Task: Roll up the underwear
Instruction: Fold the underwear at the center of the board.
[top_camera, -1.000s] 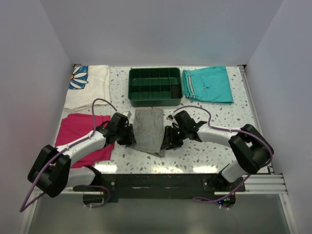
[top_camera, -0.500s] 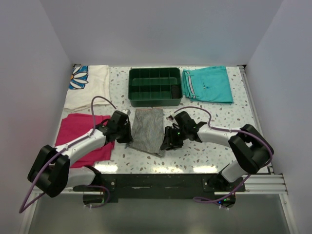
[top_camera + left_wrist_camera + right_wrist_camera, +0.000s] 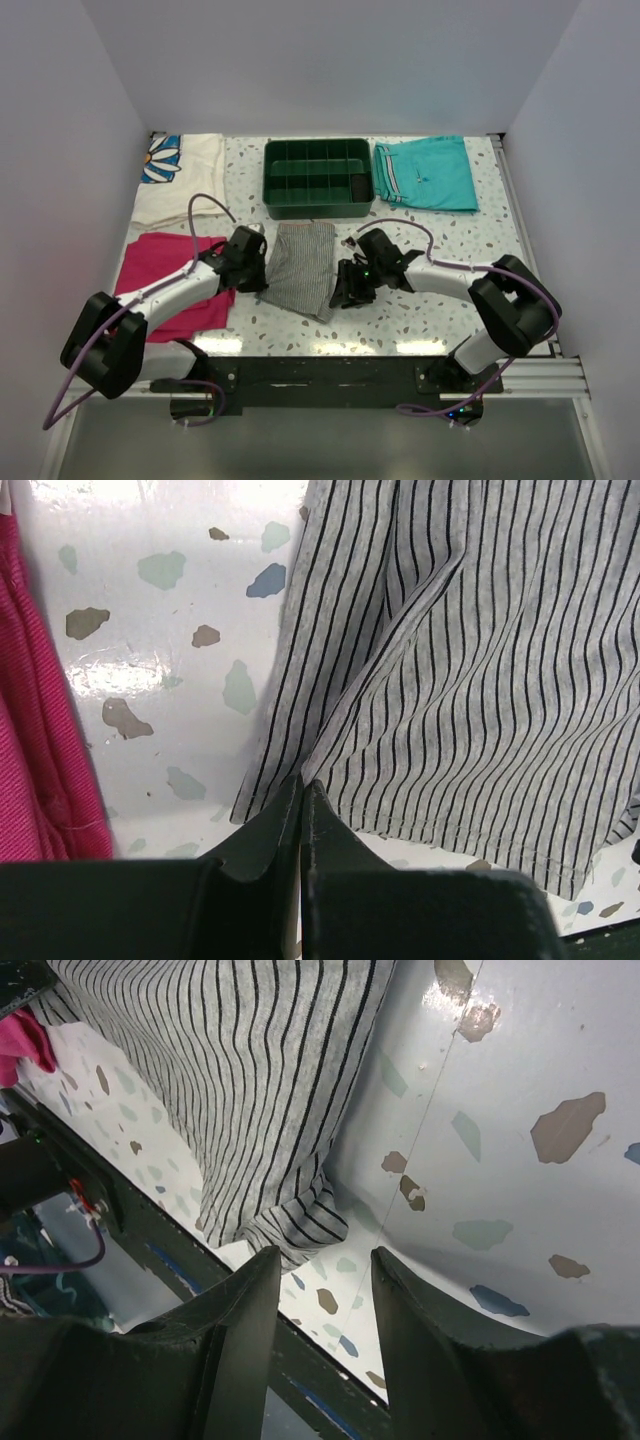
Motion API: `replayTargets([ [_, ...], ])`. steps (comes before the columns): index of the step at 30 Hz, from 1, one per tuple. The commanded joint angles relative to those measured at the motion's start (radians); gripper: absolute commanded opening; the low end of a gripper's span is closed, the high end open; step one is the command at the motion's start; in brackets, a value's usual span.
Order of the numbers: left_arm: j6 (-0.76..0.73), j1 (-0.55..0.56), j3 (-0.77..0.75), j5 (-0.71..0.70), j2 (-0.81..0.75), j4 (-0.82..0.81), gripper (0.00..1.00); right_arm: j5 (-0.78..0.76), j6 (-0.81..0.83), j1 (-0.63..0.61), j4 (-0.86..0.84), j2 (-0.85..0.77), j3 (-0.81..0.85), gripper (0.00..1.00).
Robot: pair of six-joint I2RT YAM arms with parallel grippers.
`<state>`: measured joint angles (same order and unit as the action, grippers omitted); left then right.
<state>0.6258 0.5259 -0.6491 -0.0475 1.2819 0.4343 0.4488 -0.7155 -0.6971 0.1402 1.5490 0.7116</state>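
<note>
The underwear (image 3: 303, 265), grey-and-white striped, lies flat on the speckled table in front of the green tray (image 3: 318, 208). My left gripper (image 3: 254, 276) is at its near-left edge, jaws shut on the hem. In the left wrist view (image 3: 302, 780) a crease runs up the cloth (image 3: 470, 680) from the fingertips. My right gripper (image 3: 343, 290) is open beside the near-right corner. In the right wrist view (image 3: 325, 1255) the bunched corner (image 3: 290, 1225) lies just ahead of the left finger (image 3: 245, 1290), not between the jaws.
A magenta cloth (image 3: 160, 270) lies left of the left gripper and shows in the left wrist view (image 3: 40, 730). Teal shorts (image 3: 428, 172) lie at the back right. A white floral cloth (image 3: 180, 180) lies at the back left. The table's front edge is close below both grippers.
My left gripper has shifted slightly left and away, drawing the underwear's left hem with it. The right gripper has barely moved and stays open.
</note>
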Motion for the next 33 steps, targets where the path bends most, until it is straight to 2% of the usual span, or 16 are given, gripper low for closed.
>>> replayTargets([
  [1,0.006,-0.001,0.014,-0.037,0.005,-0.017,0.05,0.027,-0.028,-0.031,-0.053,-0.003,0.012,0.46],
  [5,0.002,-0.001,0.016,-0.046,0.046,-0.017,0.06,0.022,-0.051,-0.047,-0.102,0.042,0.002,0.46],
  [11,0.009,-0.001,0.02,-0.046,0.057,-0.014,0.06,-0.036,-0.079,-0.048,-0.149,0.056,-0.029,0.36],
  [12,0.009,-0.001,0.022,-0.046,0.057,-0.014,0.06,-0.038,-0.065,-0.047,-0.143,0.059,-0.024,0.28],
  [14,0.008,-0.001,0.022,-0.045,0.062,-0.012,0.06,-0.036,-0.062,-0.047,-0.143,0.048,-0.027,0.2],
  [15,0.009,-0.001,0.022,-0.042,0.063,-0.012,0.06,-0.041,-0.059,-0.048,-0.143,0.039,-0.038,0.05],
  [17,0.017,-0.001,0.029,-0.031,0.06,-0.019,0.06,-0.053,-0.038,-0.047,-0.087,0.011,-0.041,0.0],
  [25,0.095,0.029,0.049,0.081,0.06,-0.086,0.07,-0.212,0.013,-0.035,0.111,-0.124,-0.052,0.0],
  [33,0.238,0.184,0.036,0.11,0.103,-0.146,0.1,-0.311,0.063,-0.015,0.285,-0.201,-0.057,0.0],
])
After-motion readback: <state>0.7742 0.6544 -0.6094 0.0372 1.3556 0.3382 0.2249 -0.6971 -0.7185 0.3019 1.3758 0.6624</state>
